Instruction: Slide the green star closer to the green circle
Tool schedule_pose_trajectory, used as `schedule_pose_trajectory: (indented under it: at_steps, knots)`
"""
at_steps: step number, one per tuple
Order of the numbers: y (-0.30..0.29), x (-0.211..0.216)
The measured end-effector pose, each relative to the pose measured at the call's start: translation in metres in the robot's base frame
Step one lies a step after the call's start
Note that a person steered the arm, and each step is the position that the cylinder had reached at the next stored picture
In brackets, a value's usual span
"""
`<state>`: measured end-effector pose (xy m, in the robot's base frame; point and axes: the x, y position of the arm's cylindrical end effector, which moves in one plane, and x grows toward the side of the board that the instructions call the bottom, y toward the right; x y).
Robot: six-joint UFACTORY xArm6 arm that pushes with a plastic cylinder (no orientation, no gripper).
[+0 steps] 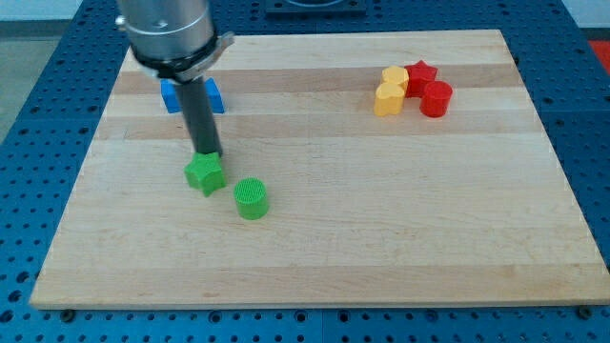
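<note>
The green star [204, 175] lies on the wooden board [381, 219] at the view's left of centre. The green circle [252, 198] stands just to its lower right, a small gap apart. My tip [210, 155] is at the star's upper edge, touching or nearly touching it from the view's top. The dark rod rises from there to the grey arm head at the view's top left.
A blue block [191, 96] lies behind the rod near the top left, partly hidden. At the top right sit two yellow blocks [390, 91], a red star [421, 73] and a red cylinder [436, 99], clustered together.
</note>
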<state>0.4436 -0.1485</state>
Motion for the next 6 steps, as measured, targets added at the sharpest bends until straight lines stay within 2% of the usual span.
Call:
schedule_pose_trajectory:
  at_steps: [2,4,6]
  knots:
    - [-0.004,0.041]
    - [-0.004,0.052]
    - [-0.042,0.067]
